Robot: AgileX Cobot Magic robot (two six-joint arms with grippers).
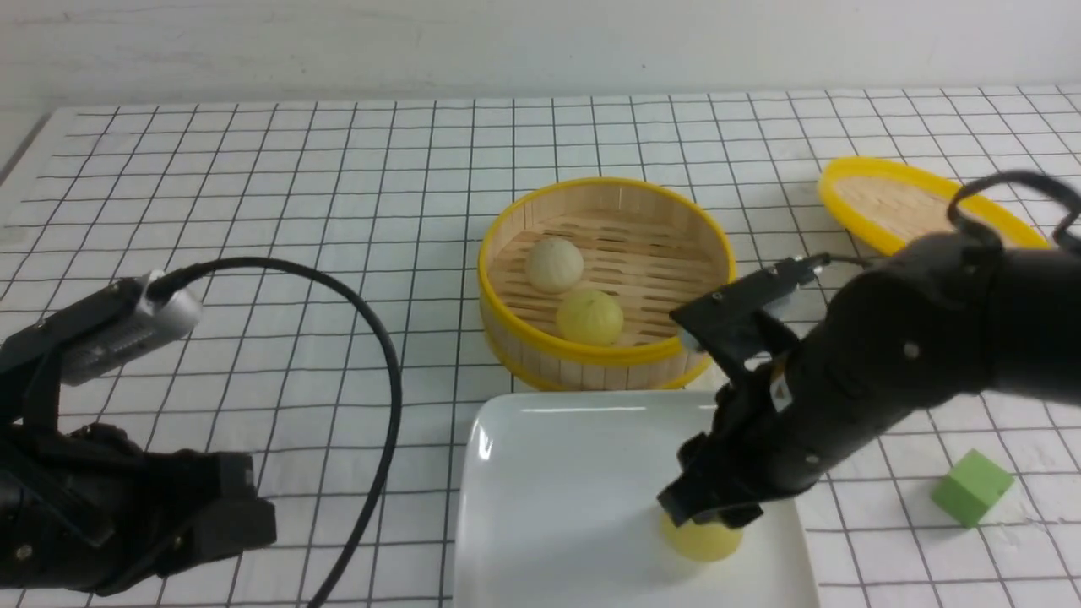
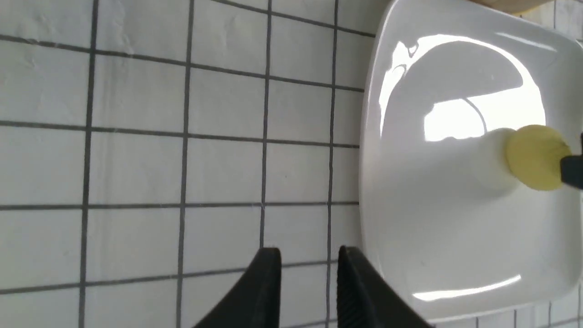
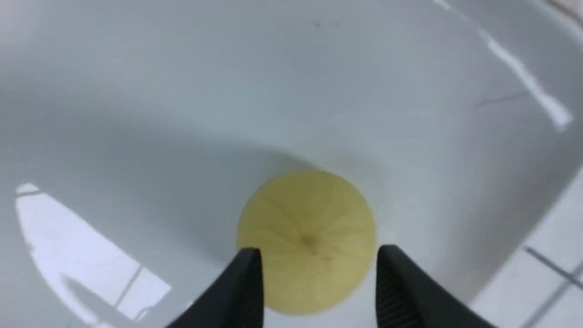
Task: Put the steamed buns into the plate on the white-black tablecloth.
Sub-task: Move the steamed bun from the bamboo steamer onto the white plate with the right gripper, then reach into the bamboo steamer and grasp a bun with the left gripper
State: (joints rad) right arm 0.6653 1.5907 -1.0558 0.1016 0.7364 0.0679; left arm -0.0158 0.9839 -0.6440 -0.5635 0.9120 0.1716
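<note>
**So: 1 yellow bun on the plate, 2 more in the bamboo steamer**

The yellow bun sits pinched top up in the plate's near-right part, close to the right rim, resting on the glossy white surface. The right gripper hangs directly over it w/ jaws wide, abt the bun's own width. In the right wrist view the tips lap over the bun's edges rather than press its sides, so no pinch seen.

The plate lies on the white-black tablecloth. Just past the plate's far edge stands the bamboo steamer. Inside it are a beige bun & a second yellow bun, close together, the yellow one nearer the plate.

The steamer lid lies on the cloth well beyond the plate's far-right corner, partly hidden by the right arm. A green cube sits on the cloth to the plate's right, apart from it.

The left gripper is off the plate's left rim, well clear of it, raised over the cloth. Its fingers show only a narrow gap w/ nothing btwn them.
</note>
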